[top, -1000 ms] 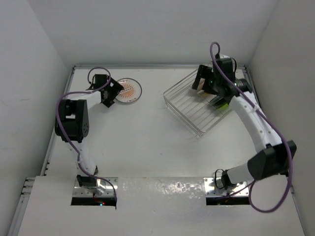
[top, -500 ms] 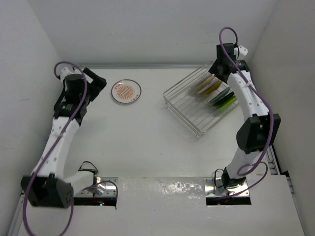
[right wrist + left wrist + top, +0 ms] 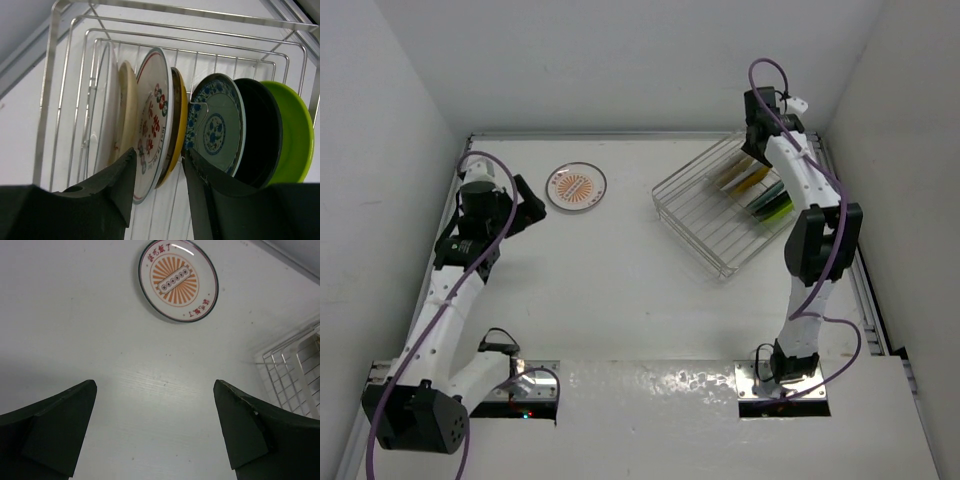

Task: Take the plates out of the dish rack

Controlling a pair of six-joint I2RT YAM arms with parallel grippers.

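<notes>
The dish rack [image 3: 200,12] holds several plates on edge: a white printed plate [image 3: 152,120], a mustard plate [image 3: 181,125], a blue-patterned plate [image 3: 217,130], a black plate [image 3: 260,135] and a lime green plate [image 3: 295,130]. My right gripper [image 3: 159,155] hovers above the white printed and mustard plates, its fingertips clear of them. From above, the right gripper [image 3: 757,140] sits at the far corner of the dish rack [image 3: 705,215]. My left gripper [image 3: 155,430] hangs open and empty, short of an orange-printed white plate [image 3: 178,280] lying flat on the table.
A cream plate [image 3: 126,110] and another pale one [image 3: 102,110] stand left of the white printed and mustard plates. The rack's corner [image 3: 295,375] shows at the right of the left wrist view. White walls enclose the table on three sides.
The right gripper has come down over the rack's plates and its jaws have narrowed above two of them. The left arm has pulled back from the plate on the table.
</notes>
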